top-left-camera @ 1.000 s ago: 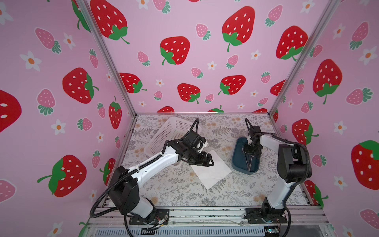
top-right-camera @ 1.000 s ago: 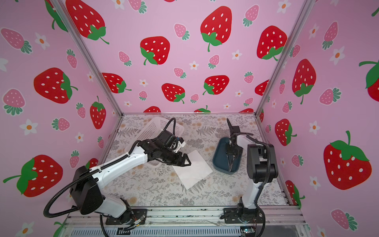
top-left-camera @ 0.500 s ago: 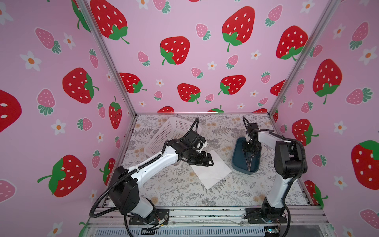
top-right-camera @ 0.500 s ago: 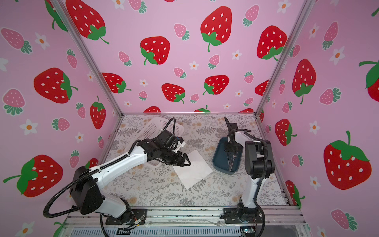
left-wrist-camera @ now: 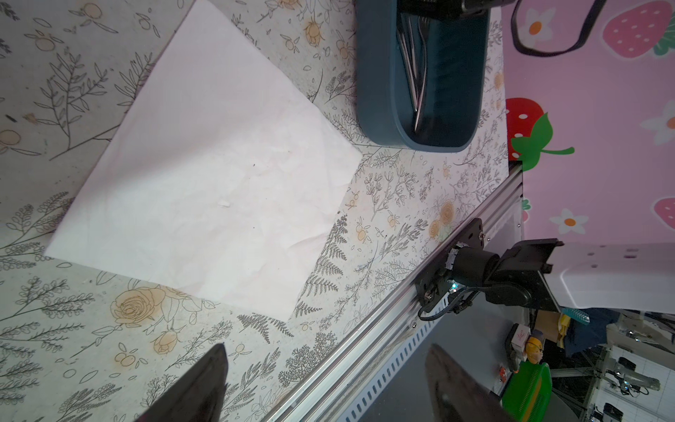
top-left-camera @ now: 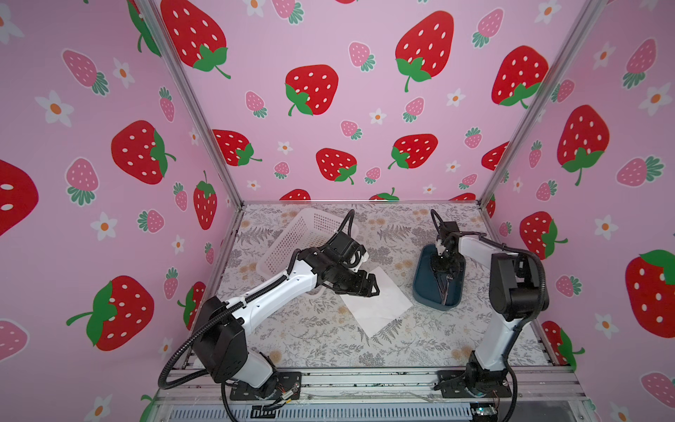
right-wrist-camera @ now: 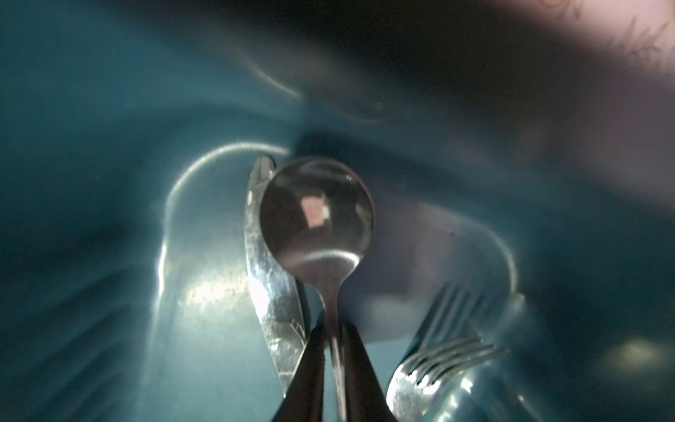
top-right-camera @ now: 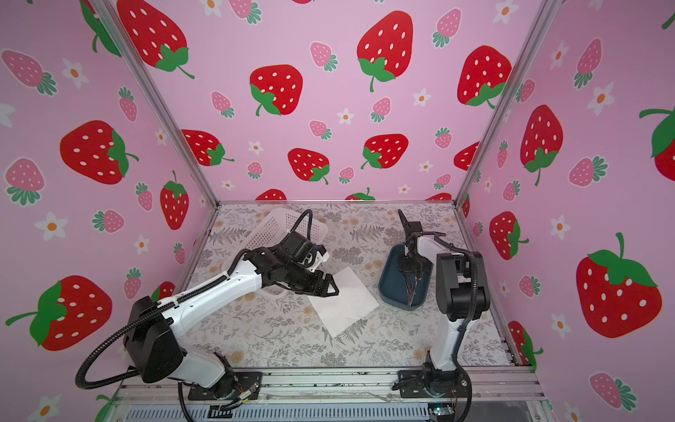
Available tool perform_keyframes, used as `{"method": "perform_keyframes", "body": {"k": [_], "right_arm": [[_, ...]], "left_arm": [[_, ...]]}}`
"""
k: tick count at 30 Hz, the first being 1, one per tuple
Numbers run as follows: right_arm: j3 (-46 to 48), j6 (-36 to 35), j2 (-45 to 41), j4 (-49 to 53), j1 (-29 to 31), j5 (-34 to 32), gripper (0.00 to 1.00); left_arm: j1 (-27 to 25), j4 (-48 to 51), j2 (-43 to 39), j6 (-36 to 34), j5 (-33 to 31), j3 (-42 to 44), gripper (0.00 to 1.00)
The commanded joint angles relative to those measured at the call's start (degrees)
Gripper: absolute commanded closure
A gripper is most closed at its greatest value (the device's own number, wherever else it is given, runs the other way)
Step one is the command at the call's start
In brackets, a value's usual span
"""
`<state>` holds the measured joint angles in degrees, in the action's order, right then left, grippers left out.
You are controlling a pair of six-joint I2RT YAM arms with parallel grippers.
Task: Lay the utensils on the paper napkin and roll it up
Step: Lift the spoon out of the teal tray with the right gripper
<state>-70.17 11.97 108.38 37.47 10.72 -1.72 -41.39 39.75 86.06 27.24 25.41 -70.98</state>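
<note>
Right gripper (right-wrist-camera: 334, 330) straddles the spoon's neck, not yet closed on it, in the blue tray (top-left-camera: 420, 292), 2 o'clock of the paper napkin (top-left-camera: 381, 307), likely for lifting; left gripper (top-left-camera: 369, 286) hovers open-jawed, empty, at 10 o'clock.

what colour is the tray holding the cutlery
Dark teal blue. The tray shows best in the left wrist view.

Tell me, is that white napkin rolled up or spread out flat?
Spread flat. The paper napkin lies as one open, unfolded sheet on the flowered table, with nothing lying on it.
</note>
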Motion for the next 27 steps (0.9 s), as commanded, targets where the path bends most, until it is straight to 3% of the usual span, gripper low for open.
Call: {"method": "perform_keyframes", "body": {"k": [1, 14, 27], "right_arm": [[4.8, -0.6, 4.8, 6.9, -0.2, 1.1, 0.85], [5.0, -0.5, 6.6, 4.4, -0.2, 1.2, 0.93], [5.8, 0.4, -2.8, 3.1, -0.1, 2.1, 0.97]], "left_arm": [[-0.3, 0.5, -2.0, 0.4, -0.6, -0.1, 0.14], [-0.3, 0.3, -3.2, 0.6, -1.3, 1.0, 0.14], [-0.2, -2.1, -3.5, 3.8, -5.6, 1.2, 0.14]]}}
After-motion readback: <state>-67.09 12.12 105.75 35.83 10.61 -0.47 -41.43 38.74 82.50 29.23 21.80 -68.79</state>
